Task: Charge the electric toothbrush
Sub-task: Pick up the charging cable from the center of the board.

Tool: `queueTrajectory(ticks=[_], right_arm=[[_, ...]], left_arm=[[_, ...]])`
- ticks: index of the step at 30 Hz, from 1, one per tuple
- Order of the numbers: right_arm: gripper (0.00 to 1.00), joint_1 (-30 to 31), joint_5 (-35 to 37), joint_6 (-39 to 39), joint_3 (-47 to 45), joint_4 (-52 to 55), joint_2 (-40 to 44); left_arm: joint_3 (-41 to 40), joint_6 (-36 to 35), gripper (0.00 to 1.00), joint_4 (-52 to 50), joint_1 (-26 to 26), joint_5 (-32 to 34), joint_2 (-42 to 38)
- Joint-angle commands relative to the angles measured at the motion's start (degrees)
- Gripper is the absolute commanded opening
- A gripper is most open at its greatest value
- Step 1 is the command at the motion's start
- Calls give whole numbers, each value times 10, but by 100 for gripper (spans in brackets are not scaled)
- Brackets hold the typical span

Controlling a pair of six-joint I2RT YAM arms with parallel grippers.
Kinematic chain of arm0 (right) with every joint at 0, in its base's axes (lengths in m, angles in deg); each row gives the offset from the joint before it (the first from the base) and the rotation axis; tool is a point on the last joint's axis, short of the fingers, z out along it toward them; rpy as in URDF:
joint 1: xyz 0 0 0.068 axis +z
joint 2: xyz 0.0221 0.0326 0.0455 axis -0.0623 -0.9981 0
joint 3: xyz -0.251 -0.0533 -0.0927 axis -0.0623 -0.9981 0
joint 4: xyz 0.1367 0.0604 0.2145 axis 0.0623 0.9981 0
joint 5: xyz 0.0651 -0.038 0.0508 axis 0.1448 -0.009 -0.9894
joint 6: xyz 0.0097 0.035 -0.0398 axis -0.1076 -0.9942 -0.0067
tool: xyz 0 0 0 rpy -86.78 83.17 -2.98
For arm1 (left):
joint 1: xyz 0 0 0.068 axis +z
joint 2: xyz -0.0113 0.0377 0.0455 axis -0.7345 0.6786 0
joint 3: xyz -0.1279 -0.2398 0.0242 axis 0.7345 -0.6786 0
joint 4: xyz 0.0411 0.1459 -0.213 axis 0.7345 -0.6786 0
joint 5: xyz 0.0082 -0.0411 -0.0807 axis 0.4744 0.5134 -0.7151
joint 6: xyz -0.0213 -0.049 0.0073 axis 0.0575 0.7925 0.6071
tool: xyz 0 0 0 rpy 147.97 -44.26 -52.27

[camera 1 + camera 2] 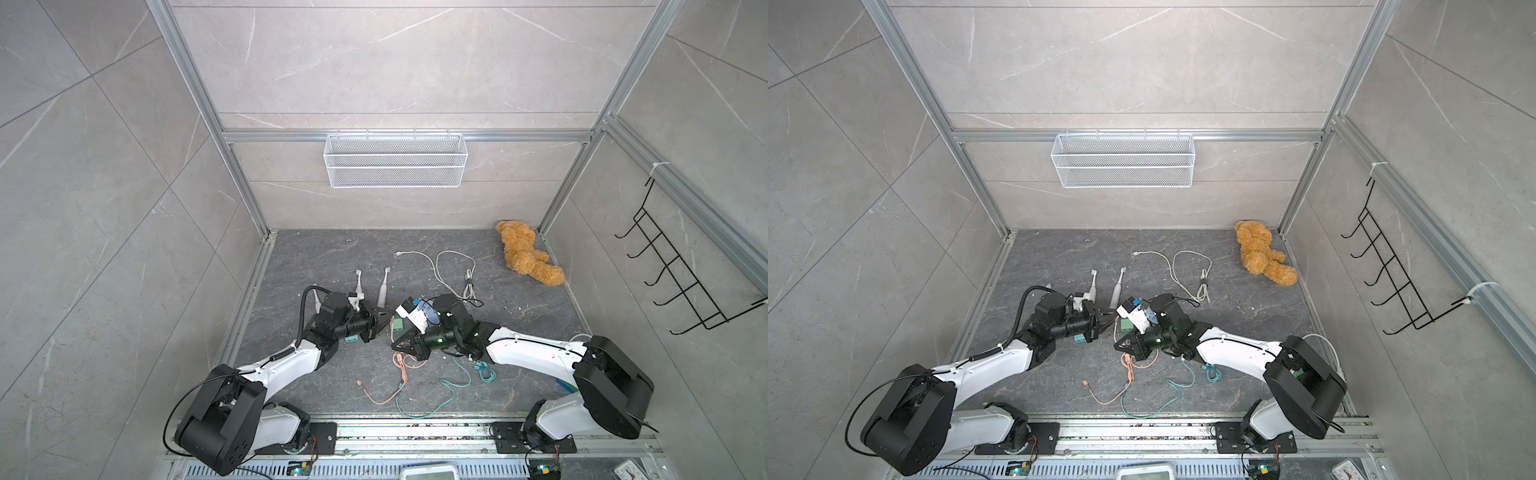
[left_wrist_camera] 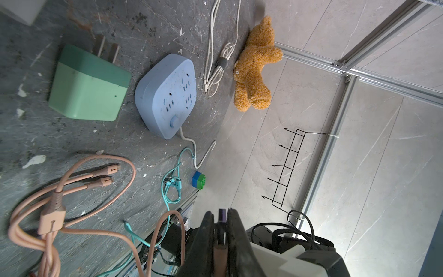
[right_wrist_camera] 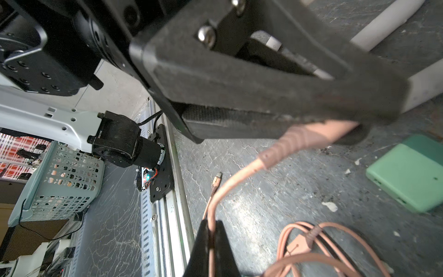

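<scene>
Dark stone counter, grey walls all round. My white toothbrush (image 1: 384, 288) lies flat on it, with nothing holding it, just past my left gripper (image 2: 220, 215). That gripper is pinched tight on the plug end of the pink cable (image 3: 230, 184). My right gripper (image 3: 211, 227) is squeezed shut on the same cable further along. If I push the plug in, the loose brush may slide away, I think. Only the left wrist view shows the blue power strip (image 2: 167, 93) clearly; in both top views my right arm mostly hides it.
</scene>
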Motion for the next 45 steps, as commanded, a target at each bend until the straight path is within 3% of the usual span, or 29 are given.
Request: queueTrajectory(ticks=[1, 4, 6, 7, 11, 14, 18, 26, 30, 37, 45], right_arm=[[0, 2, -6, -21, -14, -18, 8], [0, 3, 15, -29, -18, -13, 15], [1, 2, 41, -37, -25, -11, 31], [8, 3, 64, -42, -28, -6, 43], [59, -4, 99, -68, -35, -5, 84], [72, -11, 80, -98, -33, -29, 95], [71, -21, 18, -174, -40, -140, 69], [62, -33, -71, -389, -54, -521, -78], [56, -33, -68, -413, -48, -565, -120], [48, -33, -55, -387, -42, -538, -127], [50, -31, -47, -380, -52, -530, -129]], left_arm=[[-2, -18, 10, -5, 6, 7, -23], [1, -24, 0, -21, 8, 9, -28], [2, -32, 0, -36, 9, 12, -34], [4, -39, 0, -45, 9, 14, -38], [13, -93, 0, -96, 9, 25, -65], [13, -148, 0, -127, 9, 35, -96], [-4, -196, 0, -137, 8, 43, -144], [-49, -191, 0, -90, -1, 63, -188], [-61, -178, 0, -60, -6, 69, -180], [-84, -154, 0, -25, -11, 105, -192], [-114, -106, 0, 41, -26, 166, -208]])
